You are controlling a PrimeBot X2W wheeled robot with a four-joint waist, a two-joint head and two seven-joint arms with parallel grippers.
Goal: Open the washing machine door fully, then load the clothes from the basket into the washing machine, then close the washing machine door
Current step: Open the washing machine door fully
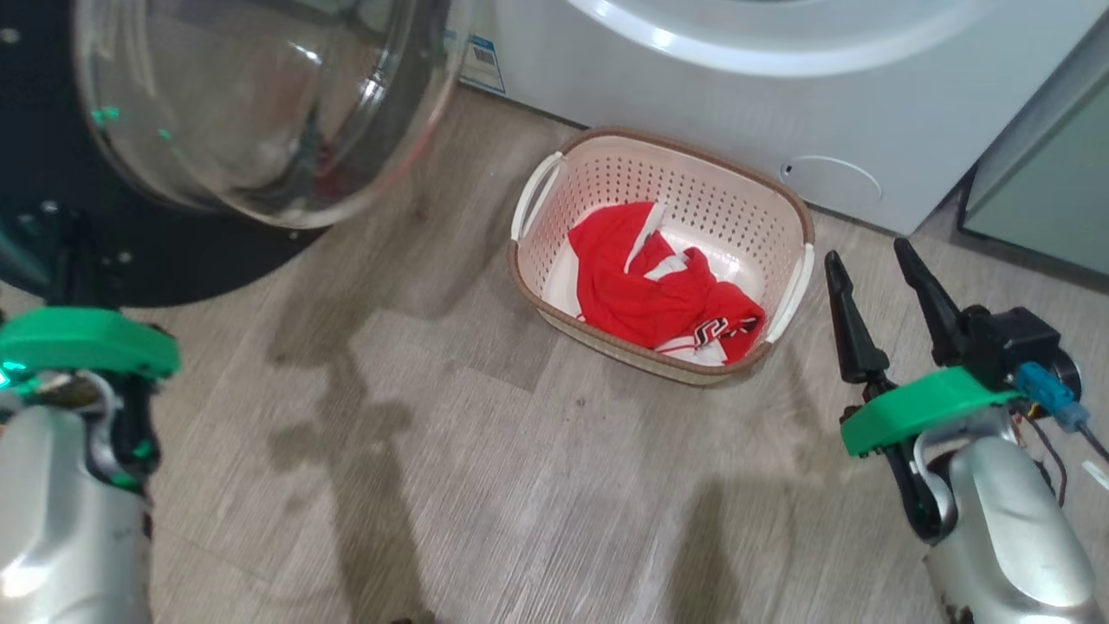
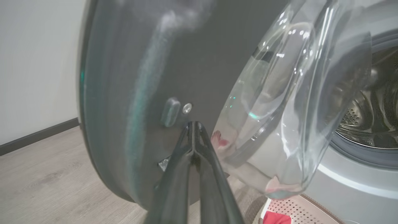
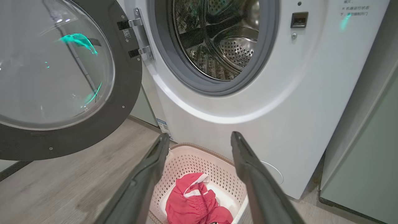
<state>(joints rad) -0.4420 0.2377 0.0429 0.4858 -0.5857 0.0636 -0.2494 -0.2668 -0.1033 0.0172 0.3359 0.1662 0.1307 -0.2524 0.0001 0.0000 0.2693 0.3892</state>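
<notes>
The clothes (image 1: 650, 295) lie in the basket (image 1: 719, 195) — beside the right end effector (image 1: 867, 251).

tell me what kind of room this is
Probably a home laundry corner, or a mock-up of one: a white front-loading washing machine with its round door swung open, a cream laundry basket holding a red jersey on the wood-look floor, and a pale green cabinet beside it.
</notes>
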